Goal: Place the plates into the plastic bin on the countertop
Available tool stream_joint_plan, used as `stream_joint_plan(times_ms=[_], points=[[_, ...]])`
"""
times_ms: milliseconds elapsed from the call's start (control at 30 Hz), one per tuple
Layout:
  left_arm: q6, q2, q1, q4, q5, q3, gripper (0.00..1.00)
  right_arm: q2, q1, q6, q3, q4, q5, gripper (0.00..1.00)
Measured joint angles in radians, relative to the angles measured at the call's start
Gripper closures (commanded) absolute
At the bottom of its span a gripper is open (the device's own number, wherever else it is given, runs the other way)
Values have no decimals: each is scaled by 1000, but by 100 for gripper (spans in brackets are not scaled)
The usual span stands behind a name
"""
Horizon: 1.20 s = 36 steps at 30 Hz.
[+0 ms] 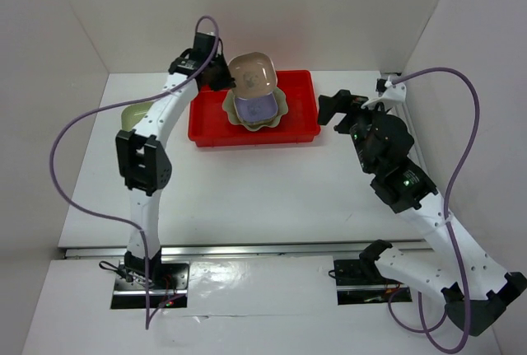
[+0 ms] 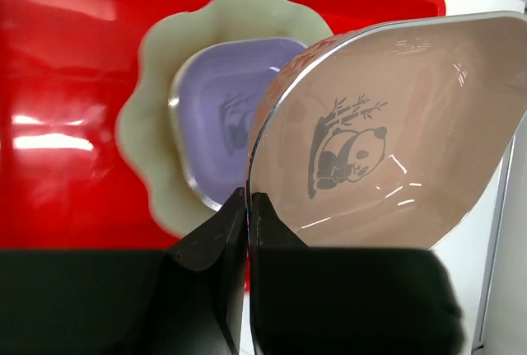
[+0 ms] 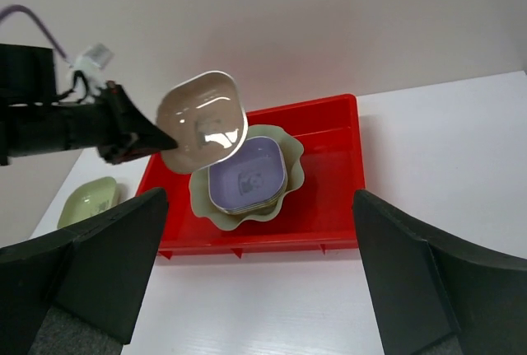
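Robot test cell in a laboratory.
A flat plain white worktop is boxed in by bare white wall panels. Two white-and-black jointed robot arms are bolted to metal base plates at its near edge, beside a metal rail. Loose purple cables trail from them.

You have the left gripper gripping a tan dish by its edge above the red bin, where a lavender dish sits nested in the pale-green scalloped plate.
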Motion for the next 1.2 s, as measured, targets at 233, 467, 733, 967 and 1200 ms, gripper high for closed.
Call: stream_joint_plan(times_ms=[233, 467, 733, 967, 1200], points=[[-3, 154, -19, 26, 29, 84, 95, -3, -8, 0, 3, -34, 12, 0], [-21, 191, -6, 49, 34, 86, 40, -13, -9, 0, 7, -52, 14, 0], [-21, 187, 21, 51, 36, 86, 0, -11, -9, 0, 10, -62, 6, 0], [7, -37, 253, 49, -58, -73, 0, -4, -9, 0, 13, -63, -51, 0], [143, -123, 568, 133, -68, -166, 0, 4, -9, -19, -18, -43, -148, 0]])
